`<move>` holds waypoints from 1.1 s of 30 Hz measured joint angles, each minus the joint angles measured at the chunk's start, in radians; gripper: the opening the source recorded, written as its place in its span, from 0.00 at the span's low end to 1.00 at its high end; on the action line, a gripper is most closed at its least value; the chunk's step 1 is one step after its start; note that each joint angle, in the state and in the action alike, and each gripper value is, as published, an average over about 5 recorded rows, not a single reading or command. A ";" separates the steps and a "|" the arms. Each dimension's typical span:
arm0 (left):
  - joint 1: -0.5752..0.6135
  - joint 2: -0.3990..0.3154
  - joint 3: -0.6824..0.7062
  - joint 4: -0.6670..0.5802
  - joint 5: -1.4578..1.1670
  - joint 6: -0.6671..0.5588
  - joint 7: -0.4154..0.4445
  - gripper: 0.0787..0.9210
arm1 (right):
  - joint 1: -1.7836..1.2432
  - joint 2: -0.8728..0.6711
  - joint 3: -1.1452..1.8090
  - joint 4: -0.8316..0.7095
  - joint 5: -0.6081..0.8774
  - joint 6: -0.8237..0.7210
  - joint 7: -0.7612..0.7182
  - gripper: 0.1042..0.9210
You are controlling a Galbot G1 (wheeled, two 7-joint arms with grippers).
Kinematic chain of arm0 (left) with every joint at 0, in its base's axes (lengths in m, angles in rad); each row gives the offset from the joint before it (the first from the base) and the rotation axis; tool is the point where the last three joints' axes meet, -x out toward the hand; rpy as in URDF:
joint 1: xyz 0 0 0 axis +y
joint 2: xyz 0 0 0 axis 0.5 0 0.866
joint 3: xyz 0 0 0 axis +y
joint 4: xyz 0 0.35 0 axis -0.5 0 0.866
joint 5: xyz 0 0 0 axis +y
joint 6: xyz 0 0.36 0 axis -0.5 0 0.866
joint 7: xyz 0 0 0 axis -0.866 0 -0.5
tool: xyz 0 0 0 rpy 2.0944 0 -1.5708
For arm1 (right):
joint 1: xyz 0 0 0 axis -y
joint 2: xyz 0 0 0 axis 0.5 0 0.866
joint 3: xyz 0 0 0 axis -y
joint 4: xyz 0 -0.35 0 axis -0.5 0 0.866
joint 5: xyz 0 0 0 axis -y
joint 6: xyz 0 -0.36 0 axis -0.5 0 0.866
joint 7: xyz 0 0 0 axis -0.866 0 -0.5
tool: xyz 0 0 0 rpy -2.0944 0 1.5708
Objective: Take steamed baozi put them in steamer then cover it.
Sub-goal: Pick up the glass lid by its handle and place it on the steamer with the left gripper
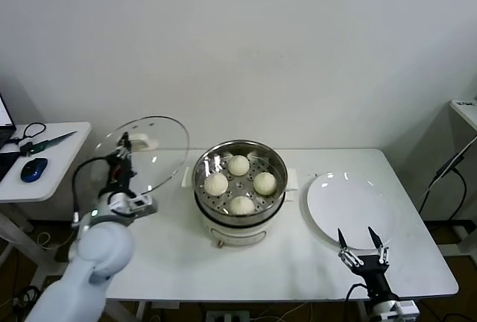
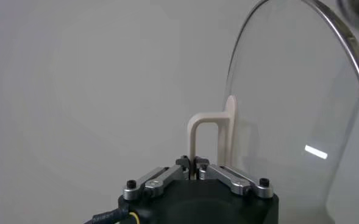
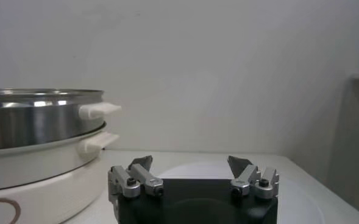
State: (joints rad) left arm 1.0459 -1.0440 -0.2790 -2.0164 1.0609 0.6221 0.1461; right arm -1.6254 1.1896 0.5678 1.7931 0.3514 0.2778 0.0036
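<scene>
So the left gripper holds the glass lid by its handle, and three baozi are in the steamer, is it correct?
Not quite: the head view shows four baozi in the steamer, not three. The left gripper does hold the glass lid by its handle.

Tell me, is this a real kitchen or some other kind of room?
Probably a lab or office, not a kitchen. The steamer sits on a plain white table against a bare wall, and a side desk holds a computer mouse and cables.

steamer (image 1: 240, 159) top open above four baozi (image 1: 239, 165), tilted cover (image 1: 153, 152) held beside it at left
</scene>
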 measured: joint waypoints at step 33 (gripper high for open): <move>-0.106 -0.544 0.362 0.248 0.609 0.113 0.170 0.07 | 0.045 -0.027 0.015 -0.137 0.050 0.164 -0.046 0.88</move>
State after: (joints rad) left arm 0.9395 -1.5882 0.0834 -1.7680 1.6702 0.7352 0.3161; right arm -1.5807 1.1623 0.5824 1.6556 0.4014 0.4414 -0.0422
